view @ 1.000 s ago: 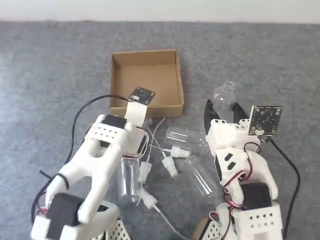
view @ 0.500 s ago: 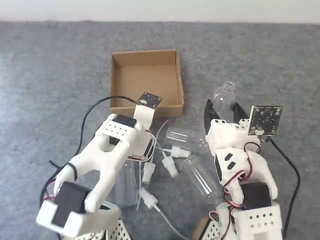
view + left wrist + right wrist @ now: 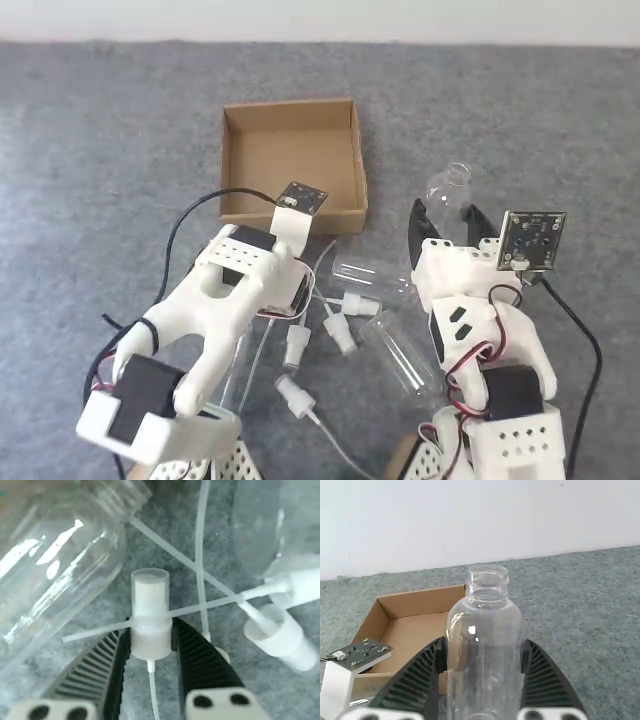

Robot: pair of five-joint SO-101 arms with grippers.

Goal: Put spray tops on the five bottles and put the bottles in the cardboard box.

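In the high view, the cardboard box (image 3: 292, 216) sits open on the grey desk (image 3: 120, 130), its brown walls plain. To the right of the box and near it, the right arm (image 3: 470, 290) holds a clear bottle (image 3: 449, 186) upright. The left arm (image 3: 235, 295) bends low over white spray tops (image 3: 352, 302) and lying bottles (image 3: 402, 352), which are scattered between the two arms.

In the left wrist view, the left jaws are closed against both sides of one spray top (image 3: 149, 597), whose thin dip tube runs back between them. A lying bottle (image 3: 55, 550) is near it, and a second spray top (image 3: 280, 636) lies close by with its tube crossing.

In the right wrist view, the right jaws grip the clear bottle (image 3: 485, 625) by its body. Its threaded mouth is open and faces up, and the plastic is bare. Beyond it stands the cardboard box (image 3: 415, 604).
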